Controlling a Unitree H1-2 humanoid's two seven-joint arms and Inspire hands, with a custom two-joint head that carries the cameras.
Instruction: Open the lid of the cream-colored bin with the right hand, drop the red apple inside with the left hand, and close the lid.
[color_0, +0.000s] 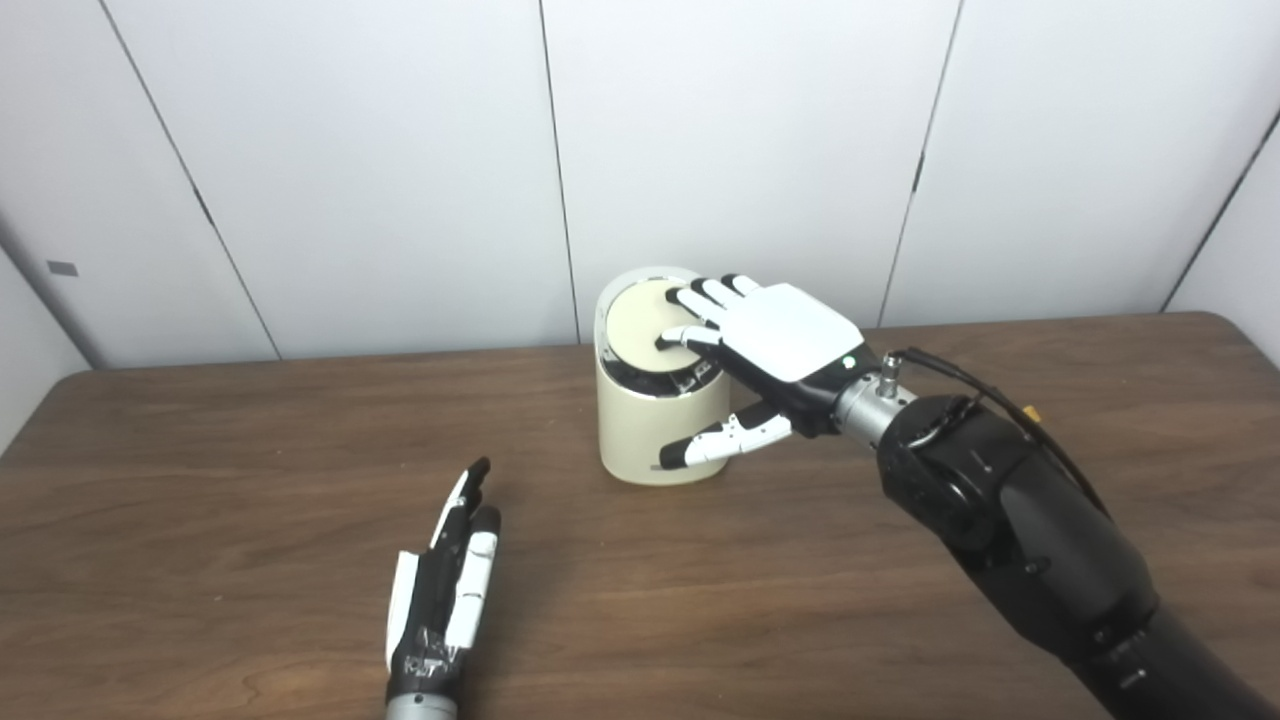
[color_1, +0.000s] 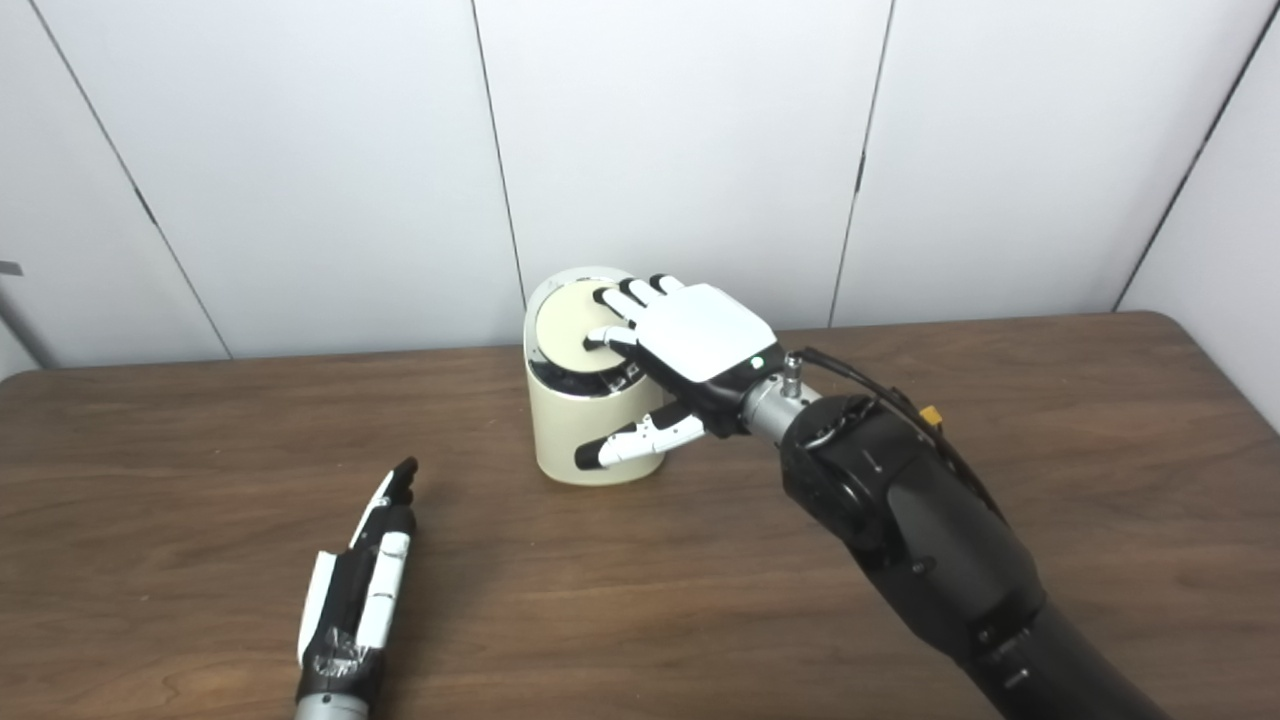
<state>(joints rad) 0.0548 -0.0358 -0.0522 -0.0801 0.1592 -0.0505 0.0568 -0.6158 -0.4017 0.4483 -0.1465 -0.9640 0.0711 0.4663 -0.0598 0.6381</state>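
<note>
The cream-colored bin (color_0: 660, 420) stands upright near the back of the wooden bench (color_0: 250, 480), its lid (color_0: 645, 330) down. The right hand (color_0: 775, 345) lies palm-down over the lid, fingers (color_0: 700, 297) spread flat on it and thumb beside the bin's front wall, gripping nothing. The left hand (color_1: 355, 600) is held edge-on above the bench, well apart from the bin, fingers straight and empty.

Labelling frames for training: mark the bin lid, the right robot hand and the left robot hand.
bin lid (color_0: 640, 325): left eye view, bare cream disc left of the fingers.
right robot hand (color_0: 785, 335): left eye view, white back plate.
left robot hand (color_1: 358, 590): right eye view, middle of the hand.
</note>
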